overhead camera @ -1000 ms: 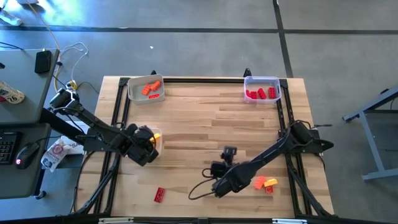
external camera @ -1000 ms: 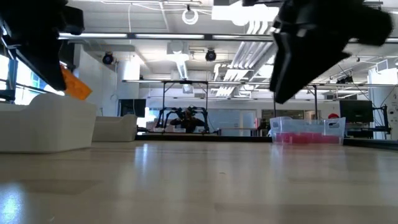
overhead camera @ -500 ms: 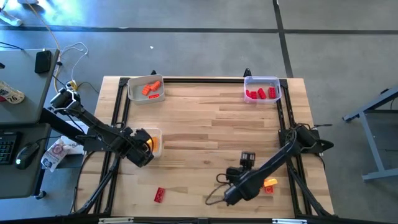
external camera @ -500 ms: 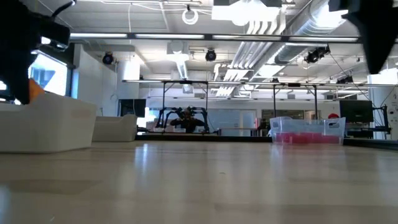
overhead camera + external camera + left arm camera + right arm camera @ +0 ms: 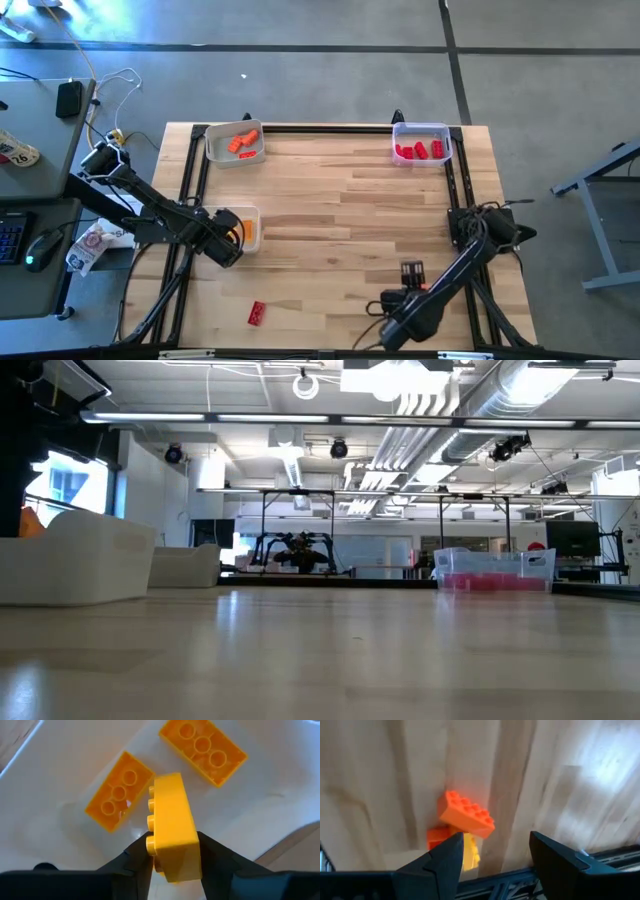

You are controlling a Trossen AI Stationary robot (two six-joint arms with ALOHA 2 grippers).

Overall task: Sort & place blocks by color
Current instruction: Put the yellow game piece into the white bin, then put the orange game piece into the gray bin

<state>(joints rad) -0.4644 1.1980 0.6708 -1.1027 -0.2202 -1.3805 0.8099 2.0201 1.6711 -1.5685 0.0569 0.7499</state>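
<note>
One yellow block [image 5: 172, 827] half-hidden in left gripper [image 5: 175, 855].

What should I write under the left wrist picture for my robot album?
Left gripper holding a yellow block over a white tray with two more yellow blocks inside.

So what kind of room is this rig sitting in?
Probably a robotics lab or workshop: exposed ceiling ducts and strip lights overhead, another metal-framed rig across the open floor, and a desk with a mouse and cables beside the wooden table.
</note>
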